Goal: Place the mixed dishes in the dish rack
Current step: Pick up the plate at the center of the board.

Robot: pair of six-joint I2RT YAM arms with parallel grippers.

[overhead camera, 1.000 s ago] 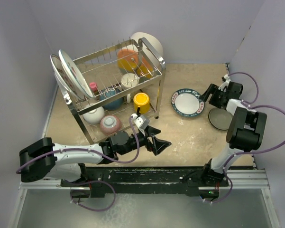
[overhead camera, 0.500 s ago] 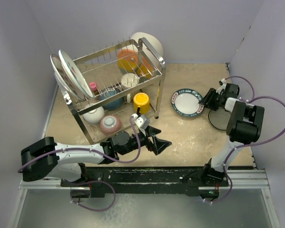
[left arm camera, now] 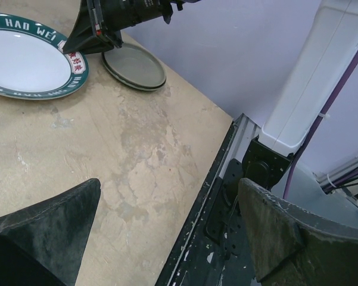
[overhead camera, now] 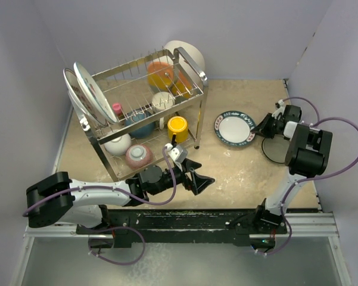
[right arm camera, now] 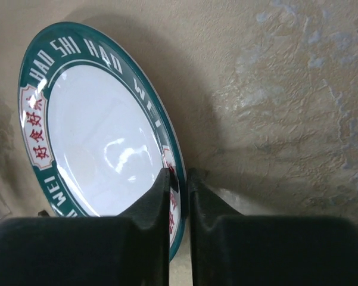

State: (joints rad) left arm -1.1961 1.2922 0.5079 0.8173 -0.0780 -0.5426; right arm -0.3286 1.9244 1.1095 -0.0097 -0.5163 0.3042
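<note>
**Teal plate pinched at the rim, right of the dish rack**

Grips the teal plate [right arm camera: 95, 137] with the right gripper [right arm camera: 179, 185], fingers [right arm camera: 158, 202] drawn almost together and clamped on the green lettered rim alone. Seems to press one pad on the printed upper face and the other under the edge. Taken by the edge, most likely, for want of any other hold on so flat a dish. Also suits standing the plate upright between the wires later.

Cannot tell for certain whether lifted yet. Hints at a slight tilt, going by the shadow under the rim in the wrist view, yet looks close to flat on the table [overhead camera: 238, 173] from above.

Found to the right of the dish rack [overhead camera: 143, 107], just past its right-hand legs, at the plate's far-from-rack side. Leaves the grey plate [overhead camera: 277, 149] further right of the rack, near the teal plate but apart from it, untouched.

Keeps nothing in the left gripper [overhead camera: 204, 173], fingers spread wide over bare table. Parked in front of the rack, off its front right corner, probably to wait. Faces the teal plate and the right gripper across the table, judging by its own wrist view.
</note>
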